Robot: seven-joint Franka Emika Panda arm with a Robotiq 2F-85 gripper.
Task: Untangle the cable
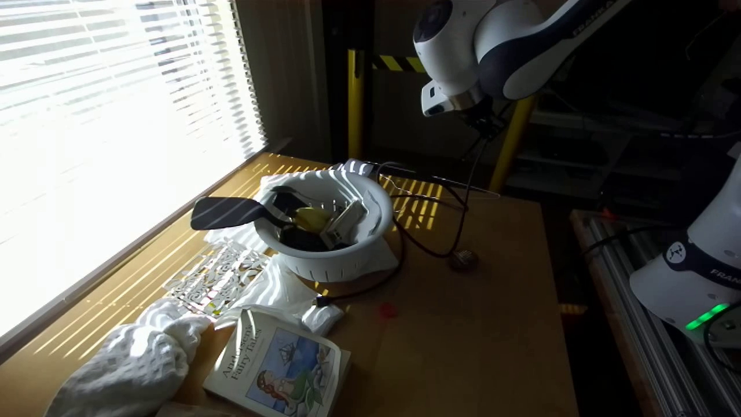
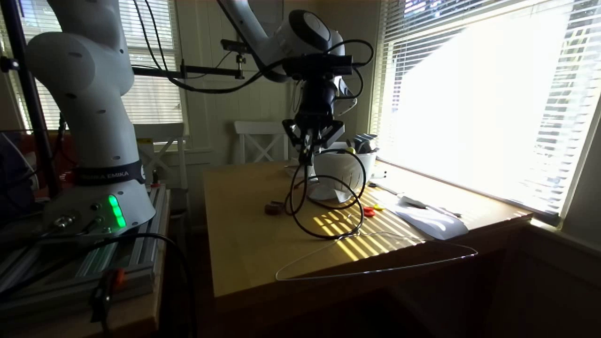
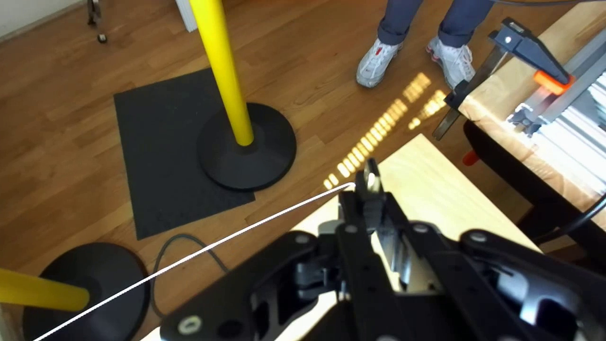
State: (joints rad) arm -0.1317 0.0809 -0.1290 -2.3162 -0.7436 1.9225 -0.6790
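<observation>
The thin, dark cable (image 2: pixel 328 238) hangs pinched in the gripper (image 2: pixel 307 157) and drops into large, loose loops that cross one another beside the white bowl (image 2: pixel 340 165). In an exterior view, another stretch bends past the bowl, low over the table (image 1: pixel 492 324), and ends in a small black connector (image 1: pixel 322 301). Whether any crossing is knotted cannot be told.

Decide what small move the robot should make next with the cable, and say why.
Probably lift the pincer slightly: it grips the black cable, whose loops cross below it and, in an exterior view, overlap the wire hanger; gentle lifting might spread them without dragging it.
</observation>
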